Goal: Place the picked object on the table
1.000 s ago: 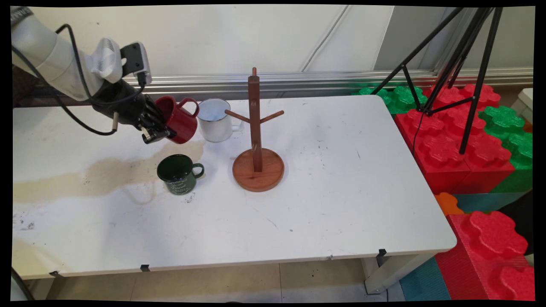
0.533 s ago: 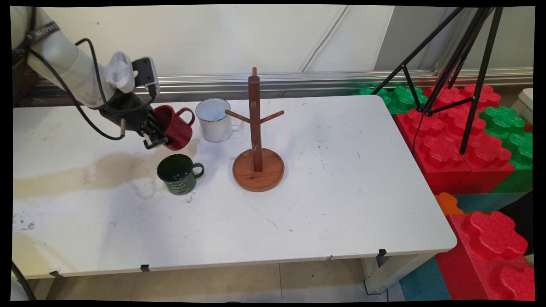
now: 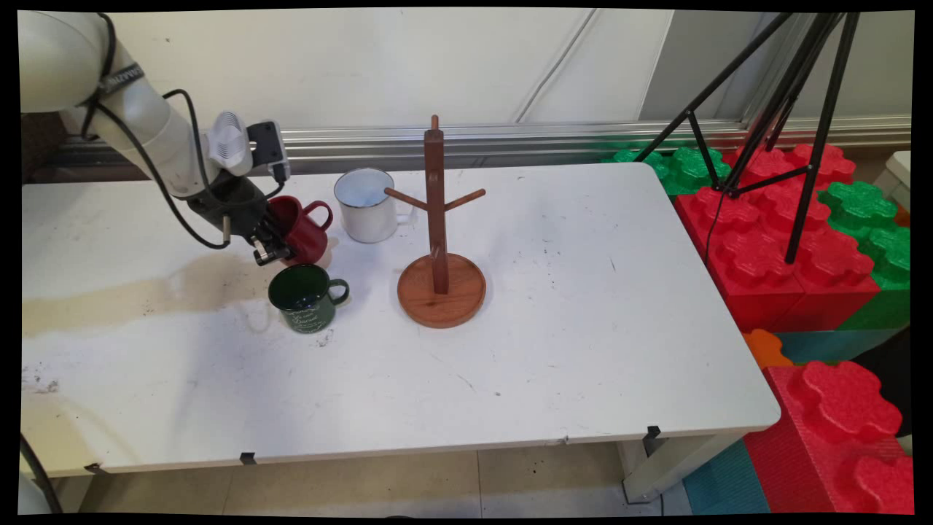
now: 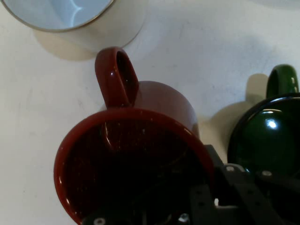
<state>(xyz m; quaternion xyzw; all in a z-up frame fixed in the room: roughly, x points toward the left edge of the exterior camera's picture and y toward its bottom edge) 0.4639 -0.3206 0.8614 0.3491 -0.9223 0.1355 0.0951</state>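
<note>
Your gripper (image 3: 279,246) is lowering a glossy red ceramic mug (image 3: 302,230) toward the white table (image 3: 568,306).

The brown wooden mug tree (image 3: 439,240) is standing at the mug's 3 o'clock, the white enamel mug (image 3: 366,205) at 2 o'clock, the dark green mug (image 3: 306,297) at 6 o'clock. You are clamping the tilted red mug's rim, lower and further right than a second ago.

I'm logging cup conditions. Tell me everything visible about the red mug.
The red mug is glossy dark red, like enamel, with one loop handle on its upper side. It looks empty and is tilted, its mouth toward the tool, which grips its rim. It is between the white mug and green mug.
</note>
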